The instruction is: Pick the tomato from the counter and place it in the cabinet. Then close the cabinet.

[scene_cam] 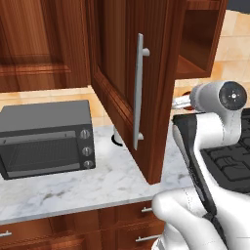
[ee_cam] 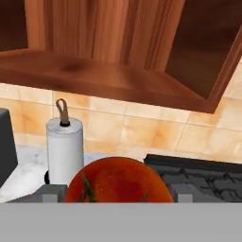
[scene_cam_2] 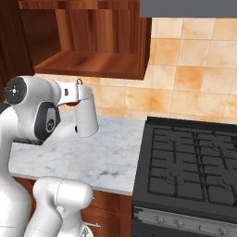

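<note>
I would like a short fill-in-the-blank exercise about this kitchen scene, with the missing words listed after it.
1. The gripper holds a red ____.
2. The door of the cabinet stands ____.
3. The paper-towel roll stands on the marble ____.
4. Right of the counter sits a black ____.

Missing words: tomato; open; counter; stovetop
</note>
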Available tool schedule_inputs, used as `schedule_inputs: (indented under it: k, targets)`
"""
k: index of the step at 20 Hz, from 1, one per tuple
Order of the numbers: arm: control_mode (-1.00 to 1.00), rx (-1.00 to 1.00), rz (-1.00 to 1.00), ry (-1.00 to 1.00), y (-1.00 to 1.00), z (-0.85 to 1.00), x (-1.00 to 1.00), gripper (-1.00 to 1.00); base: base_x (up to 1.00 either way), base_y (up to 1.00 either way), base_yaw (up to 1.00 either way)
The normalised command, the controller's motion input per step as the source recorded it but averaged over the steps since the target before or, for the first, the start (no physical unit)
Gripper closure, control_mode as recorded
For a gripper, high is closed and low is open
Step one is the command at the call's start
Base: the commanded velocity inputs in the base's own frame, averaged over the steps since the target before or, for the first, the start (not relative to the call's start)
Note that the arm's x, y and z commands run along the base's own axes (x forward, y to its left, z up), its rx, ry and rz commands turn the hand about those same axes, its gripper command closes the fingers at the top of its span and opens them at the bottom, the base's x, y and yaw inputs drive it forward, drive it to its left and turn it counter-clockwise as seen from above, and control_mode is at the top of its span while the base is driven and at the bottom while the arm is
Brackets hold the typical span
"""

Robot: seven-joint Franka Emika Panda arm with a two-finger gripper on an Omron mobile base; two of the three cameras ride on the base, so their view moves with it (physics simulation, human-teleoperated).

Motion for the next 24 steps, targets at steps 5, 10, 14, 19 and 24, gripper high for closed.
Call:
schedule_inputs:
  k: [5,10,14,19,24]
  targets:
    - [-1.00,0.07,-0.03,-0.34,-0.23,0.99,0.11,1.00,0.00,0.00,0.00]
    - [-1.00,0.10,-0.05,-0.13,-0.03,0.65,0.47,1.00,0.00,0.00,0.00]
    - [-1.00,0.14,-0.01,0.07,0.00,0.00,1.00,1.00,0.00,0.00,0.00]
    - [-1.00,0.11,0.00,0.03,0.00,0.00,0.96,1.00,0.00,0.00,0.00]
    - [-1.00,0.03,0.00,0.04,0.00,-0.14,0.93,1.00,0.00,0.00,0.00]
